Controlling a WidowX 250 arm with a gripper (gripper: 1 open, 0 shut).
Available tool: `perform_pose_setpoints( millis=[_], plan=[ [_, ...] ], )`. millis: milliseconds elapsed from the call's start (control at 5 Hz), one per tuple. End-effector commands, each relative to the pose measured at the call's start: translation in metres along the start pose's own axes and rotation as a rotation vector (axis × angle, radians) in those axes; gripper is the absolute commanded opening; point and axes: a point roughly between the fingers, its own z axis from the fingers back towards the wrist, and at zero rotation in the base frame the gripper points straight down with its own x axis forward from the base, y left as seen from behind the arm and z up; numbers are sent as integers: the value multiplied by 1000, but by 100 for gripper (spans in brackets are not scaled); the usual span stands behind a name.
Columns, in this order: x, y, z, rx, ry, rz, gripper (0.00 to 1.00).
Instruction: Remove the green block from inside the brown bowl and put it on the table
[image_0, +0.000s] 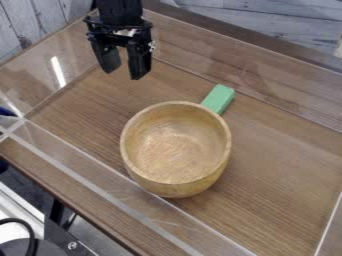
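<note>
As we count what lies on the table, we find one brown bowl and one green block. The block rests on the tabletop just behind the bowl's far rim, which hides its near end. We cannot tell whether the two touch. Well apart, at upper left, the pincer hangs with fingers spread wide, holding nothing.

A bright green block. A light tan wooden bowl with visible grain, paler and mottled inside. A brown wood-grain table edged by clear acrylic walls. A black gripper.
</note>
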Motion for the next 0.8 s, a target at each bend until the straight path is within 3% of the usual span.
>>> perform_pose_setpoints(
  millis=[0,200,600],
  plan=[
    [10,7,22,69,-93,59,100],
    [17,11,22,105,-107,116,100],
    [12,40,22,75,-152,118,100]
  ],
)
